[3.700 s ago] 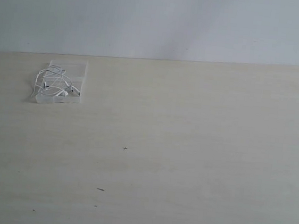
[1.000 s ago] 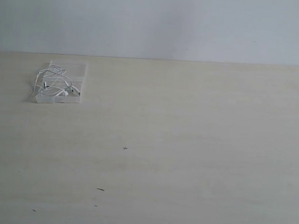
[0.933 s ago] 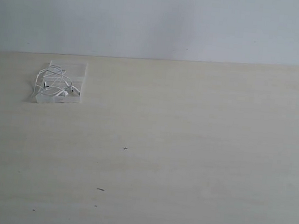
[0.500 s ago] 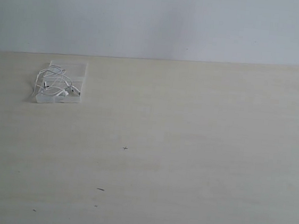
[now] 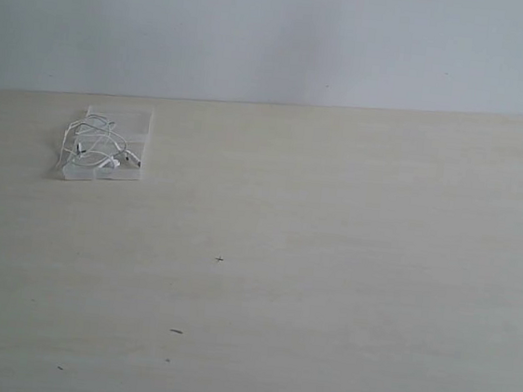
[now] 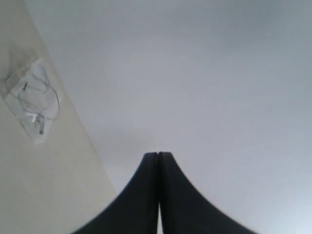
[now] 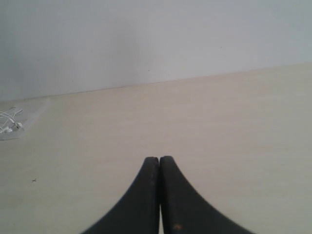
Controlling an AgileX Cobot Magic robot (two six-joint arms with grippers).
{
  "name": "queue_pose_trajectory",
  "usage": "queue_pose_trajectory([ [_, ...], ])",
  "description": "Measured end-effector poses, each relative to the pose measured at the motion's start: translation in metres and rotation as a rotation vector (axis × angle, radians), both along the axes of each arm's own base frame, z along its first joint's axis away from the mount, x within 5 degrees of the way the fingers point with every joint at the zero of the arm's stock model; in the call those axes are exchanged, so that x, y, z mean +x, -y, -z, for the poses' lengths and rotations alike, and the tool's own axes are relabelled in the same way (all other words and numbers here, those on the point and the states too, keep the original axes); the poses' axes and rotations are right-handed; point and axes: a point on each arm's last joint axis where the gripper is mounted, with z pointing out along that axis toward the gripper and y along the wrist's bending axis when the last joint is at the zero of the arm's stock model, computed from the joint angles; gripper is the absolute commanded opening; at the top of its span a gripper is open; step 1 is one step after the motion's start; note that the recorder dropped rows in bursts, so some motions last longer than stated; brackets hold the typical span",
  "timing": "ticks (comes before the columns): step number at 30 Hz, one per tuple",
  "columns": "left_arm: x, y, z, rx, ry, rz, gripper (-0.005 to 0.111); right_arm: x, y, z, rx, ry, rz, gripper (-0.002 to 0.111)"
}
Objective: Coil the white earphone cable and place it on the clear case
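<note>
One loose bundle of white earphone cable (image 5: pixel 98 144) lies on top of the clear case (image 5: pixel 136 123) at the far left of the pale bench (image 5: pixel 330 259), close to the wall. Most loops sit within the case's outline and a few spill over its left edge, which suggests the placing is done or all but done. The earbuds show as small lumps among the strands. Neither arm appears in the exterior view. The left hand (image 6: pixel 157 155), seen from its own wrist, has its two dark fingers pressed together with nothing between them, and it is well apart from the case. Further right, the right hand (image 7: pixel 159 159) is likewise closed and empty above the bench, with the cable only just visible at that picture's edge.
</note>
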Motion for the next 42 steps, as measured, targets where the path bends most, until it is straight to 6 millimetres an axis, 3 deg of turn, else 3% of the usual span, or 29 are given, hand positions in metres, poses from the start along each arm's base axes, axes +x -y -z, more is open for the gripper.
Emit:
queue_pose_trajectory([
  [3, -0.002, -0.007, -0.005, 0.383, -0.034, -0.077, 0.0, 0.0, 0.0, 0.0, 0.0, 0.0, 0.0, 0.0],
  [6, -0.003, -0.01, 0.0, 0.892, -0.151, -0.079, 0.0, 0.0, 0.0, 0.0, 0.0, 0.0, 0.0, 0.0],
  [7, -0.004, -0.009, 0.006, 1.251, -0.227, -0.005, 0.0, 0.0, 0.0, 0.0, 0.0, 0.0, 0.0, 0.0],
  [9, -0.004, -0.001, 0.012, 1.633, -0.224, 0.143, 0.0, 0.0, 0.0, 0.0, 0.0, 0.0, 0.0, 0.0],
  [11, -0.004, 0.007, 0.013, 1.812, -0.151, 0.236, 0.0, 0.0, 0.0, 0.0, 0.0, 0.0, 0.0, 0.0],
  [15, -0.002, 0.015, 0.012, 1.699, -0.037, 0.236, 0.0, 0.0, 0.0, 0.0, 0.0, 0.0, 0.0, 0.0],
  [22, 0.005, 0.017, 0.055, 1.412, -0.126, 0.276, 0.0, 0.0, 0.0, 0.0, 0.0, 0.0, 0.0, 0.0],
  [33, 0.004, 0.009, 0.063, 1.349, -0.279, 0.183, 0.0, 0.0, 0.0, 0.0, 0.0, 0.0, 0.0, 0.0],
  [42, 0.004, 0.009, 0.064, 1.311, -0.298, 0.174, 0.0, 0.0, 0.0, 0.0, 0.0, 0.0, 0.0, 0.0],
])
